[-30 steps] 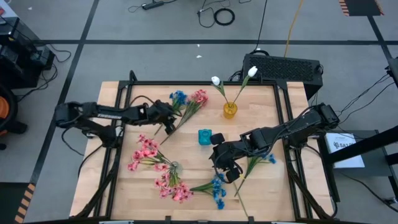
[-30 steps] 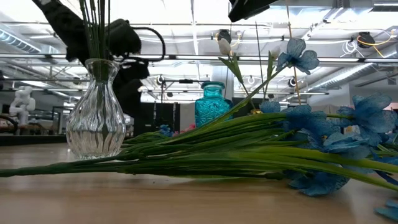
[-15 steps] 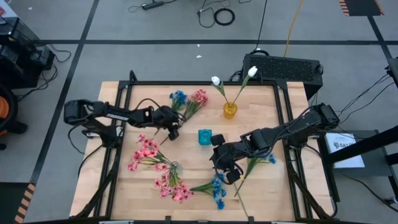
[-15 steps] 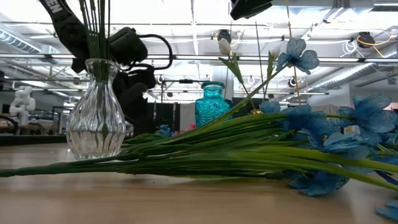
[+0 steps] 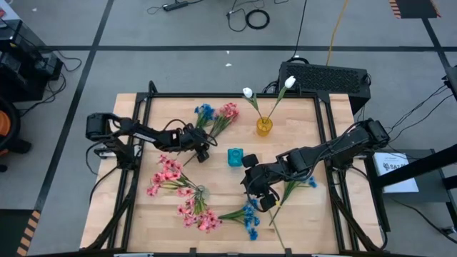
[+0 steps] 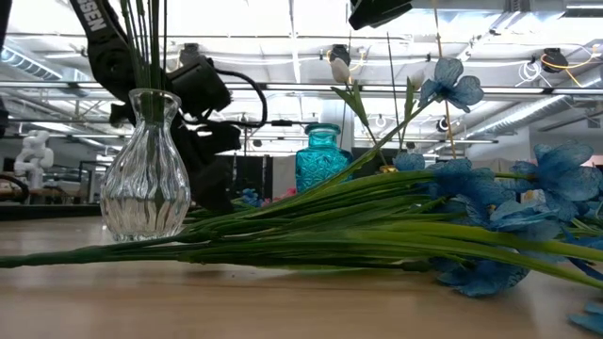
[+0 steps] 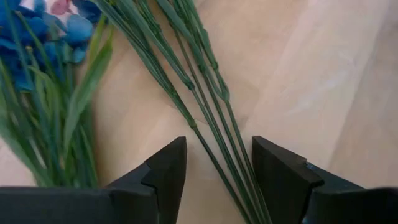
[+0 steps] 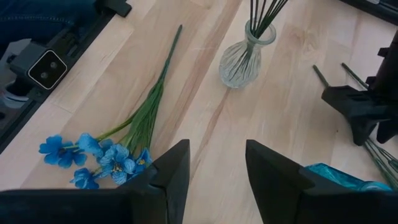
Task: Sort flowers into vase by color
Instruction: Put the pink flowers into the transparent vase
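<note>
A pink spray [image 5: 228, 111] and a blue spray [image 5: 205, 112] lie side by side on the table at the far middle. Their thin green stems [image 7: 211, 124] run toward the near left. My left gripper [image 7: 217, 146] is low over those stems, open, one finger on either side of them without touching. My right gripper [image 5: 263, 198] hangs open and empty above the table's middle right. Below it lies a blue flower [image 8: 99, 155]. A clear vase [image 5: 200, 191] holds pink flowers [image 5: 168, 173], and a yellow vase [image 5: 264, 126] holds white buds [image 5: 247, 92]. A teal vase [image 5: 234, 157] stands in the middle.
Another blue spray [image 5: 250, 214] lies near the table's front edge, its stems crossing the low view [image 6: 358, 231]. A black box [image 5: 325, 77] stands beyond the far right corner. Bare wood [image 5: 164, 118] shows at the far left of the table.
My left gripper has come down and gone toward the table's near edge, along the stems of the sprays at the far middle, ending low over their stem ends. The sprays have stayed where they lay. My right arm has kept still.
</note>
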Motion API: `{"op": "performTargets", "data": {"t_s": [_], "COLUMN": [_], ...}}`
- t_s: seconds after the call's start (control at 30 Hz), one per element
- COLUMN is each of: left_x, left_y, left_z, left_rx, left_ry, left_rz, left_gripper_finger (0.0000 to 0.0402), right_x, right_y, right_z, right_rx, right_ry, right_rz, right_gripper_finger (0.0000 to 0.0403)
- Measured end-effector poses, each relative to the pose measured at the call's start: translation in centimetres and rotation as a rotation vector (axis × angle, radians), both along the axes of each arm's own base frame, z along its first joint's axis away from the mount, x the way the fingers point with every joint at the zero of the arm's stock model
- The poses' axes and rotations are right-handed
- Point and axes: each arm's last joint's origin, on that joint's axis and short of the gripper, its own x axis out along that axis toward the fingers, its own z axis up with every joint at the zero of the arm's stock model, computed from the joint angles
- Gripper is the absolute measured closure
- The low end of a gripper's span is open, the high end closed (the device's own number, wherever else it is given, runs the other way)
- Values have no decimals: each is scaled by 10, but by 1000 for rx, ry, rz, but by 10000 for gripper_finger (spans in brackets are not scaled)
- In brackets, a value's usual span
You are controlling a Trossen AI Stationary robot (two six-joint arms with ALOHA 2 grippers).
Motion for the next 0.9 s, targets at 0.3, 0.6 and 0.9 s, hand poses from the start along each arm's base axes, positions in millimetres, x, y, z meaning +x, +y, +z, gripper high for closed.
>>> {"op": "performTargets", "data": {"t_s": [0.3, 0.6, 0.9], "left_x": [2, 3, -1], "left_y": [1, 5, 10], "left_z": [-4, -3, 20], "left_rx": [2, 28, 47], "left_ry": [-4, -19, -100], "left_rz": [0, -7, 29], "left_gripper_finger": [242, 389, 394], "right_x": [0, 0, 0], "right_y": [0, 0, 0], "right_z": [0, 0, 0], "right_rx": [-2, -3, -3], "right_ry": [0, -1, 0], "right_rz": [2, 2, 2], "right_gripper_finger": [255, 255, 255]}}
